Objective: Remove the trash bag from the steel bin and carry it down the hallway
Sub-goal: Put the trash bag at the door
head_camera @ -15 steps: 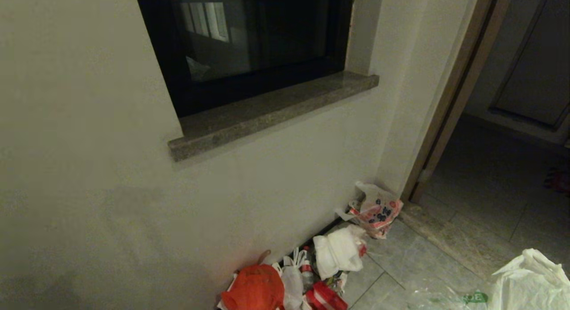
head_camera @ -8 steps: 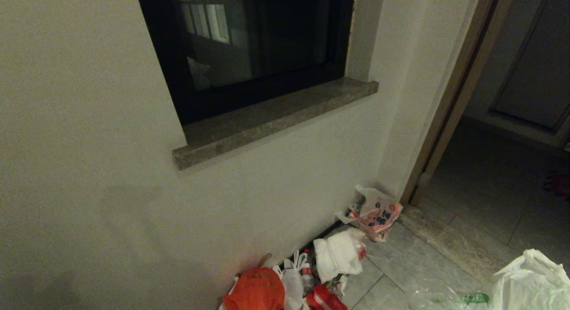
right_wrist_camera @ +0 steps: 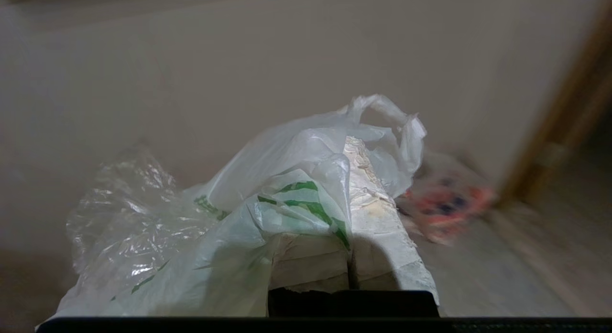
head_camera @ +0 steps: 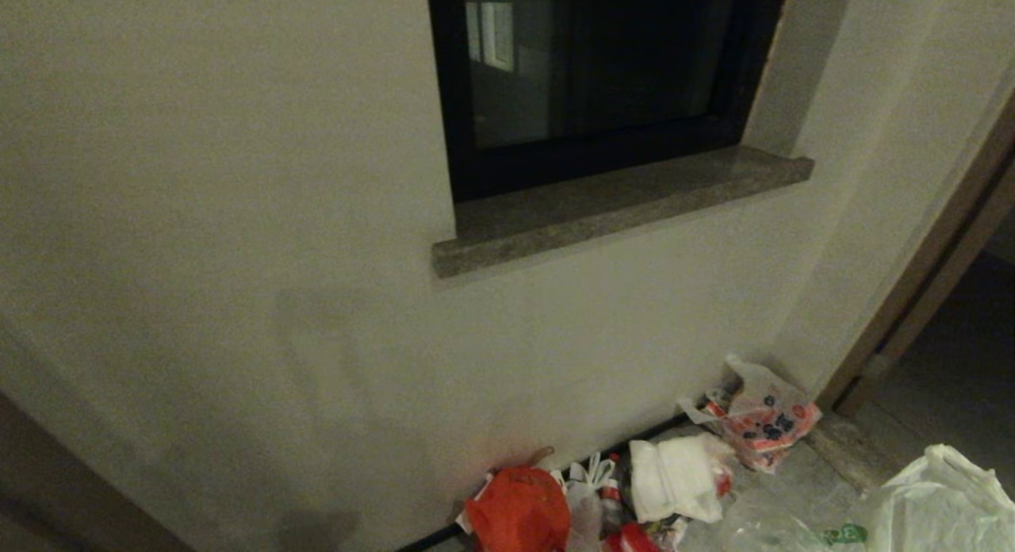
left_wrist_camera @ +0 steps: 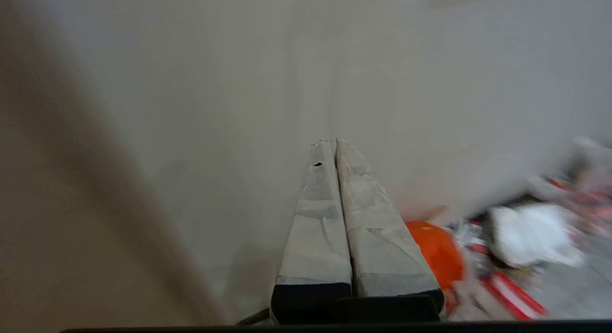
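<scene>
The trash bag (head_camera: 936, 496), thin whitish plastic with a small green print, hangs at the lower right of the head view, above the grey floor tiles. In the right wrist view the trash bag (right_wrist_camera: 287, 180) drapes over my right gripper (right_wrist_camera: 351, 144), which is shut on it; one loop handle sticks up past the fingertips. My left gripper (left_wrist_camera: 334, 142) is shut with nothing in it and points at the pale wall. The steel bin is out of view. Neither arm shows in the head view.
A pile of rubbish lies along the wall's foot: an orange-red bag (head_camera: 519, 508), a white bag (head_camera: 678, 477) and a printed red-and-white bag (head_camera: 765, 417). Above is a dark window with a stone sill (head_camera: 618, 207). A brown door frame (head_camera: 928, 266) stands at the right.
The whole head picture has shifted to the right, so the camera has turned left. The trash bag stays at the lower right. The rubbish pile has not moved on the floor.
</scene>
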{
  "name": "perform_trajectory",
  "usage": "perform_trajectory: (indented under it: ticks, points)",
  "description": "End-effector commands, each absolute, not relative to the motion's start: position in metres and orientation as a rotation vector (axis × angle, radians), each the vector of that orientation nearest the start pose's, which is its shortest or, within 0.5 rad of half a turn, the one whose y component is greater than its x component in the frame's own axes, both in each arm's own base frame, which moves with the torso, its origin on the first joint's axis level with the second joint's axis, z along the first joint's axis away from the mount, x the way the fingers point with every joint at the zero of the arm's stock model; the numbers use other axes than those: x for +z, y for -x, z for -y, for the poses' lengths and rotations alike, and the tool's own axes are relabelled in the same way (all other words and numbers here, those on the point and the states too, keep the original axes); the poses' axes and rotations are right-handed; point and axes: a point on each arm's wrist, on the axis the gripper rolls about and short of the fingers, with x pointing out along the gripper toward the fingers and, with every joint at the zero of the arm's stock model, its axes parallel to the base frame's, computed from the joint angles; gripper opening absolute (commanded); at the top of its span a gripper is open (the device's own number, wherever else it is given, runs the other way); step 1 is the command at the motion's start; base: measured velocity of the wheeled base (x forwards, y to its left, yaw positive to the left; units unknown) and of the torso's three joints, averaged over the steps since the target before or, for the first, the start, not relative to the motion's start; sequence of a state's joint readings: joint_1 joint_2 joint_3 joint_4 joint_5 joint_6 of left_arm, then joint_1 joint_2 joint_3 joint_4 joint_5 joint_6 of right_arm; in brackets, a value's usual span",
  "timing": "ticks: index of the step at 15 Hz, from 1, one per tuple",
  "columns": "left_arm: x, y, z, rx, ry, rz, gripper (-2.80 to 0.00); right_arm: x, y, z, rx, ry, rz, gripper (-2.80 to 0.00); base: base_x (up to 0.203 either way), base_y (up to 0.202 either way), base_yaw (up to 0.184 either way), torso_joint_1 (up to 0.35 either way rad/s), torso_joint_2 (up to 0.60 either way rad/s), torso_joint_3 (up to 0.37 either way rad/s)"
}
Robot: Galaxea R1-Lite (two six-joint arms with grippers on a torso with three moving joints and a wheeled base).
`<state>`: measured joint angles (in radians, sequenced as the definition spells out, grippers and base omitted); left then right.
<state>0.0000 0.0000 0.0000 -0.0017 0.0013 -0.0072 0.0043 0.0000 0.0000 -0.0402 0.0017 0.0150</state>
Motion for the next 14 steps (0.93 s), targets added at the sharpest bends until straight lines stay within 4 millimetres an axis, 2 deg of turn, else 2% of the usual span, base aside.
perform_trajectory:
  ticks: [1, 9, 11, 14]
  points:
    - [0.0756, 0.0227, 0.0000, 0.002, 0.008, 0.000, -2.80, 0.0759, 0.0217, 0.0001, 0.006, -0.015, 0.026, -2.80, 0.001, -0.008, 0.173, 0.001, 0.00, 0.004]
    - [0.0755, 0.0227, 0.0000, 0.002, 0.008, 0.000, -2.80, 0.0759, 0.0217, 0.0001, 0.006, -0.014, 0.026, -2.80, 0.000, -0.009, 0.170, 0.002, 0.00, 0.003]
    - [0.0756, 0.0228, 0.0000, 0.002, 0.008, 0.001, -2.80, 0.0759, 0.0217, 0.0001, 0.006, -0.014, 0.026, -2.80, 0.002, -0.005, 0.093, 0.001, 0.00, 0.005]
    - [0.0755, 0.0226, 0.0000, 0.002, 0.008, -0.001, -2.80, 0.0759, 0.0217, 0.0001, 0.006, -0.014, 0.026, -2.80, 0.000, 0.000, 0.000, 0.000, 0.00, 0.000]
